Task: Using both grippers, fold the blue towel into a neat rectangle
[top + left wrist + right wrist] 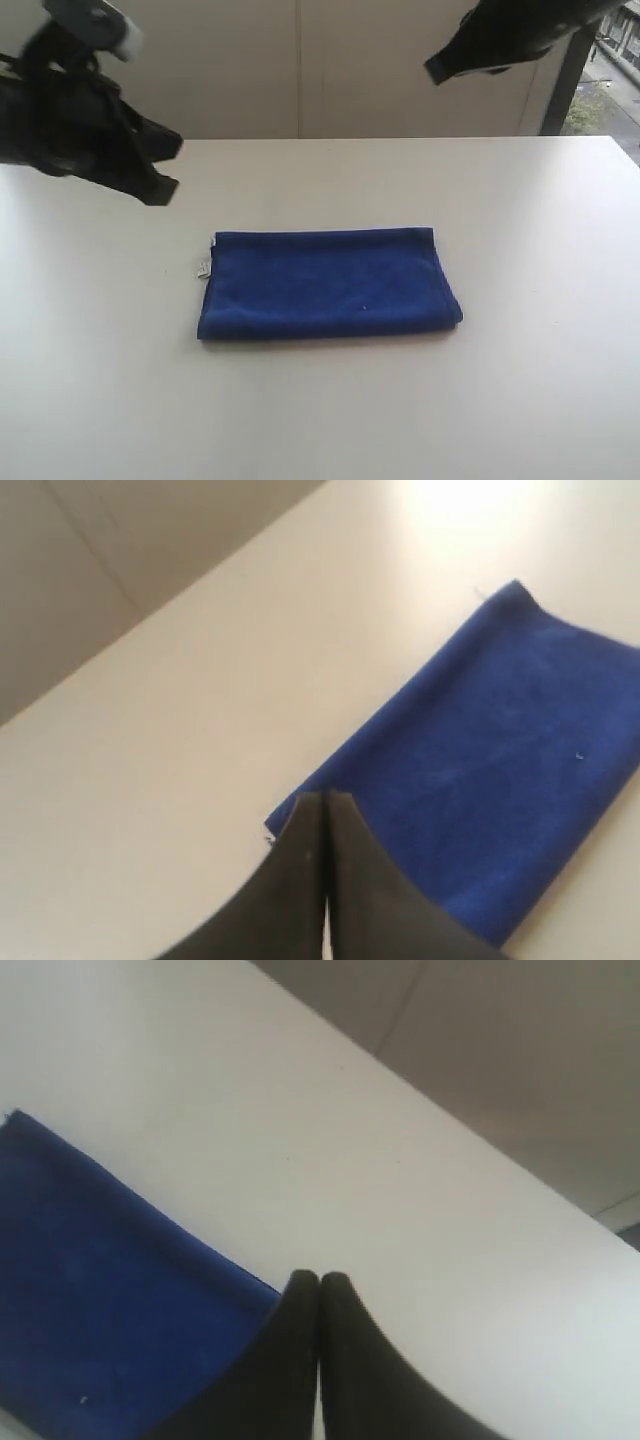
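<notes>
Left gripper (325,800): jaws pressed together, nothing between them; it hung raised above the table (540,330), off the towel's tagged end.
Right gripper (319,1280): jaws together and empty; raised, up and back from the towel's other end.
Blue towel (328,283): lay flat below and between the two grippers, touching neither. It was folded into a layered rectangle, with a rounded fold along the long front edge.
White tag (204,268): stuck out at the end nearer the left gripper.
Progress (judged): the fold looked as good as done.
Risk, closed jaws: coming down shut, they would shove the cloth instead of pinching it.
Risk, soft layers: a shallow pinch might catch only the top layer and peel the stack open.
Risk, uneven lift: one arm leading the other would skew the rectangle.
</notes>
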Tool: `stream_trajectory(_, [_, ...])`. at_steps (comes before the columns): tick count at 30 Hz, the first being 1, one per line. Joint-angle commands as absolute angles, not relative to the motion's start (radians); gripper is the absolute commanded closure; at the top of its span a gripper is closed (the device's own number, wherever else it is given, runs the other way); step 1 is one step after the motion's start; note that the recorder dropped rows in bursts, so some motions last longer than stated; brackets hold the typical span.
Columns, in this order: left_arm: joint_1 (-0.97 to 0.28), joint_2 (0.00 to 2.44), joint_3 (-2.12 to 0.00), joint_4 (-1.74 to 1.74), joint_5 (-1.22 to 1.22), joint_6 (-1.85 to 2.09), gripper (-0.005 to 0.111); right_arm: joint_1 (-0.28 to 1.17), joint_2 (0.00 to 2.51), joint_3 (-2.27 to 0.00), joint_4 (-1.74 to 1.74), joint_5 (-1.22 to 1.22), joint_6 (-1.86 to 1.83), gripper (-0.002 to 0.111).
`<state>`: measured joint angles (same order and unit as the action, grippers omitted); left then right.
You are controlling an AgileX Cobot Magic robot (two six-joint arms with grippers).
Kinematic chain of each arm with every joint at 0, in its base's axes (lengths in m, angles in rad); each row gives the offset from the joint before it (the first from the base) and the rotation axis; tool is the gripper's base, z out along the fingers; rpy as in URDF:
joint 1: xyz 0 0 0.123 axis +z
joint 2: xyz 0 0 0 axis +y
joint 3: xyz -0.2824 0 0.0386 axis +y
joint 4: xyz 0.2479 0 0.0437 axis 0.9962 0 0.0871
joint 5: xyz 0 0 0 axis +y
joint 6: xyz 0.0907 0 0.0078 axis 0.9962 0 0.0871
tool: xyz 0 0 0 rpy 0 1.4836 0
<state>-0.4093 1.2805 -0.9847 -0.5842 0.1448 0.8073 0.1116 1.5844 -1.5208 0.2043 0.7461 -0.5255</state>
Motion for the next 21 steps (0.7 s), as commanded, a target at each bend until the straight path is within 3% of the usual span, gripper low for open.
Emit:
stream_trajectory(1, [-0.373,1.036,-0.887,-0.593,0.194,0.753,0.107,0.109,1.287,-1.334,0.206,0.697,-0.44,0.108])
stream_trajectory(12, [-0.373,0.452,-0.518,-0.596,0.245,0.59,0.107,0.109,0.632,-0.745,0.208,0.534,-0.304,0.108])
stream_trajectory(21, [-0.373,0.339,-0.324,-0.601,0.221,0.508,0.107,0.109,0.387,-0.352,0.212,0.324,-0.104,0.108])
